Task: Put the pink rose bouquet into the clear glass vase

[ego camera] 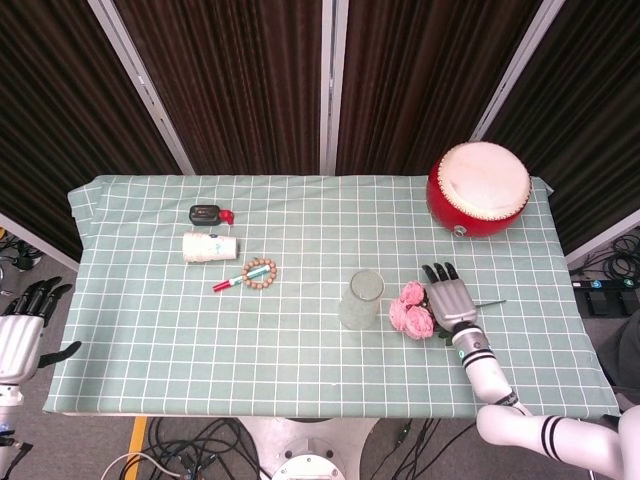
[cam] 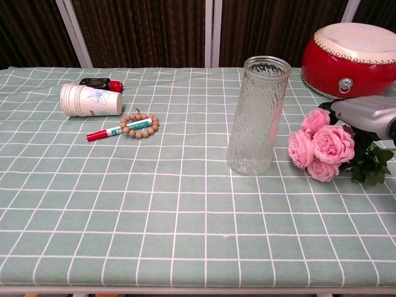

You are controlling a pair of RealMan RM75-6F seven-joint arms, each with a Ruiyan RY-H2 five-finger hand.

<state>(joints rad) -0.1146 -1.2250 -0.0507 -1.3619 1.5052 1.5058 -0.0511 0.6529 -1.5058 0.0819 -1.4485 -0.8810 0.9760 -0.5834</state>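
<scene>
The clear glass vase [ego camera: 362, 298] [cam: 257, 117] stands upright right of the table's middle. Just right of it is the pink rose bouquet [ego camera: 410, 312] [cam: 322, 145], blooms toward the vase and green leaves [cam: 370, 166] trailing right. My right hand [ego camera: 448, 298] [cam: 365, 114] lies over the bouquet's stems and holds them, fingers pointing to the far side; the grip itself is hidden under the palm. A thin stem end [ego camera: 494, 302] pokes out to the right of the hand. My left hand [ego camera: 22, 335] hangs off the table's left edge, fingers spread and holding nothing.
A red drum [ego camera: 478, 188] [cam: 352, 59] sits at the far right corner. On the left half lie a paper cup stack [ego camera: 209, 246] [cam: 91, 99], a bead bracelet [ego camera: 260, 272] [cam: 139, 124], a red-capped marker [ego camera: 230, 282] and a black device [ego camera: 205, 213].
</scene>
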